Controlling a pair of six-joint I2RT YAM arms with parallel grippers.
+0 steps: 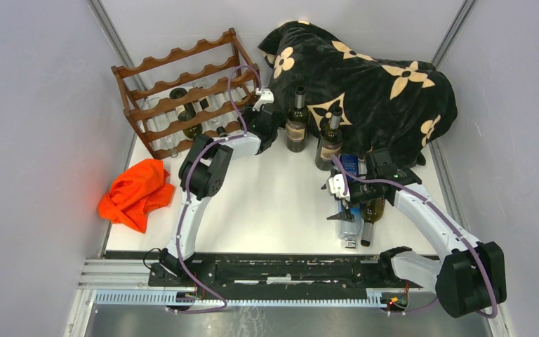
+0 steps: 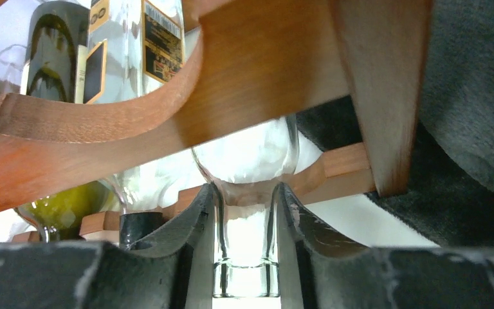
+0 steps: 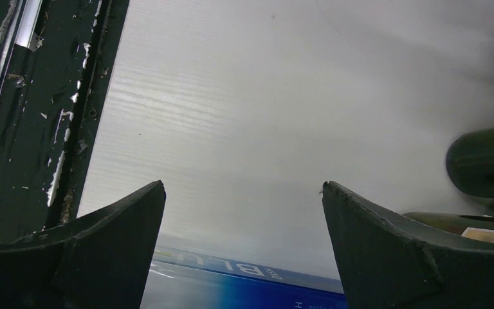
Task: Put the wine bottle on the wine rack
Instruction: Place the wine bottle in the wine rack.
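Grey walls are closing in a white table. The clear wine bottle is lying in a low tier at the right end of the wine rack, at the far left of the table, under a scalloped rail. Its long axis is running from the near side into the rack, with the neck pointing out at the left gripper and the body deeper in. The fingers are sitting narrow and pressing on both sides of the neck just above the lip, so the left jaws are holding the bottle by the neck.

The bottle is looking seated or nearly so. My read is that the coming move is hinging on letting go and pulling straight back along that neck axis, since going sideways is risking the rail.

Other bottles are filling slots to the left. The right gripper is hanging wide open, holding nothing, over a blue-labelled bottle lying near right, with a dark green bottle beside it. Upright dark bottles are standing far centre against a flowered blanket. The left arm is at the rack and the right is well apart from it.
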